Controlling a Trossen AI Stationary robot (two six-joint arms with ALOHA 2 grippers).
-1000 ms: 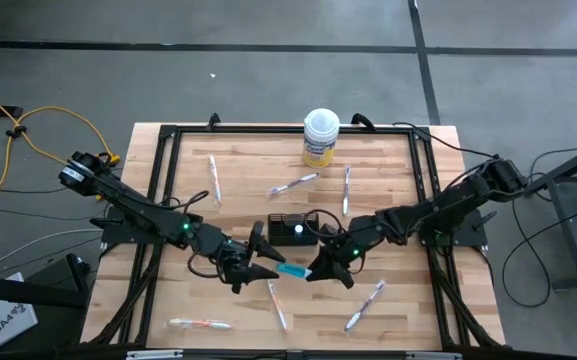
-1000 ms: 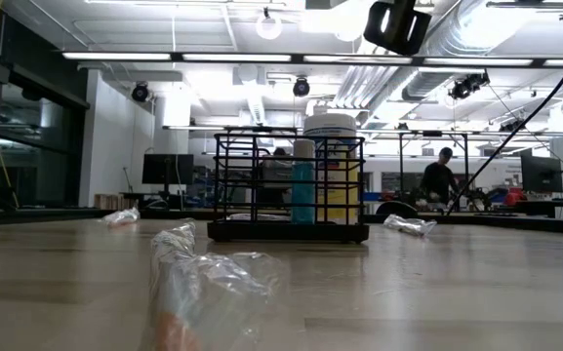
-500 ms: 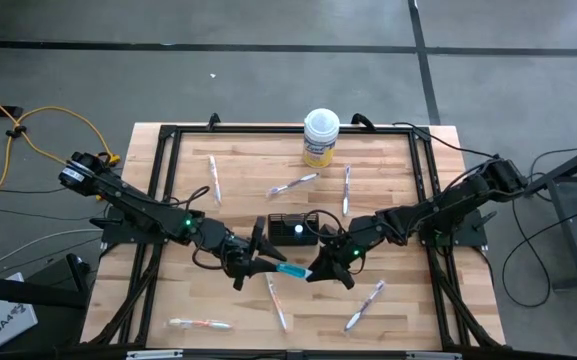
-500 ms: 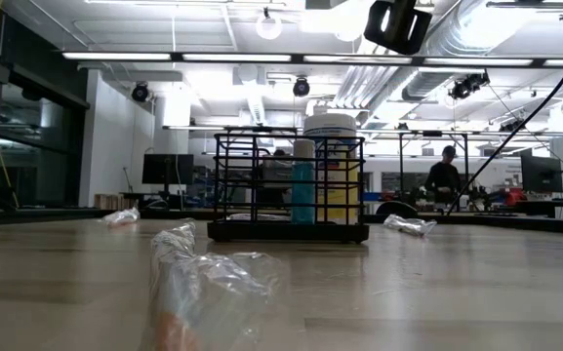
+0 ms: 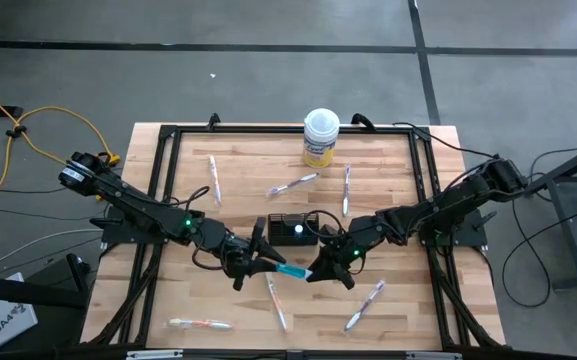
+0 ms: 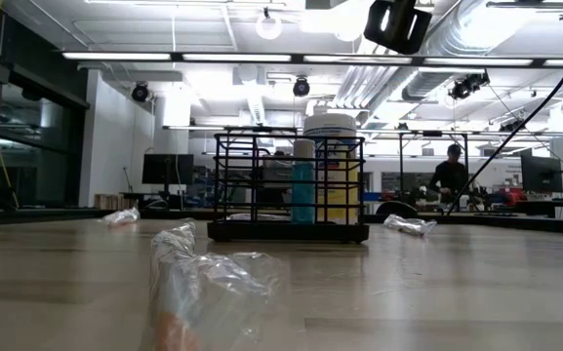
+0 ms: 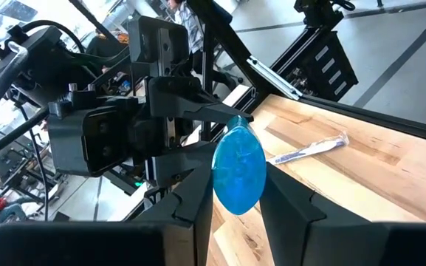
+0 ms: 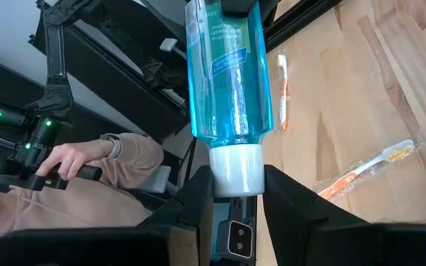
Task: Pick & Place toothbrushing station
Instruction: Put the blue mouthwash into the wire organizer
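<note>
1. The right gripper (image 5: 317, 270) holds its jaws pinched on the white cap of a teal tube (image 5: 293, 270), as the right wrist view shows: the cap sits between the two fingers (image 8: 198, 203) with the tube (image 8: 227, 70) pointing away.
2. The left gripper (image 5: 268, 264) has its jaws at the tube's other end; in the left wrist view the flat teal end (image 7: 238, 174) stands between the fingers (image 7: 194, 203), which sit close on either side. Whether they press it cannot be told.
3. The tube hangs between the two grippers, above the table (image 5: 398, 310), just in front of the holder (image 5: 293, 228).
4. The black wire holder stands near the table's middle; the low view shows a second teal tube (image 6: 302, 190) upright inside it.
5. Wrapped toothbrushes lie scattered on the table: one (image 5: 277, 303) right below the grippers, one (image 5: 365, 304) to the right, one (image 5: 201, 323) at the near left, and three (image 5: 295, 183) beyond the holder.
6. A yellow tub (image 5: 320, 138) with a white lid stands at the far edge.
7. A person's hand (image 8: 65, 159) shows beyond the table in the right wrist view.
</note>
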